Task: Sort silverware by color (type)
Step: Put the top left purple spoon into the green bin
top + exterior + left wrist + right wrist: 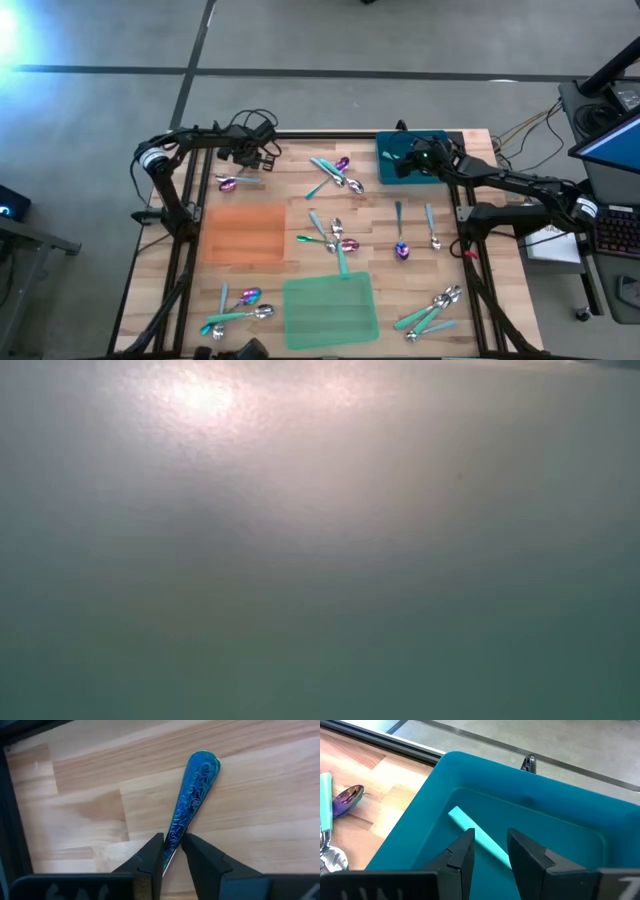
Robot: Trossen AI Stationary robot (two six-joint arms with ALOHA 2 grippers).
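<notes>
Leftmost, the left gripper [172, 854] sits at the desk's [290, 190] far left corner, its fingers [150, 857] closing on an iridescent blue handle [192, 795] lying flat on the wood. Orange mat [243, 232] and green mat [330, 308] lie nearer, silverware [335, 175] scattered between and around them. Farther right, the right gripper [490, 852] hovers inside the teal bin [560, 810], fingers apart, astride a pale teal handle [480, 839] on the floor.

I see a desk [75, 795] of pale, matt wood planks with visible grain. The utensil handle [195, 790] between my left end effector's [172, 852] matt black fingers is glossy iridescent blue-purple metal, embossed with scrollwork. The teal bin [485, 780] looks like smooth, matt plastic, and so does the pale teal handle [480, 837] inside it.
</notes>
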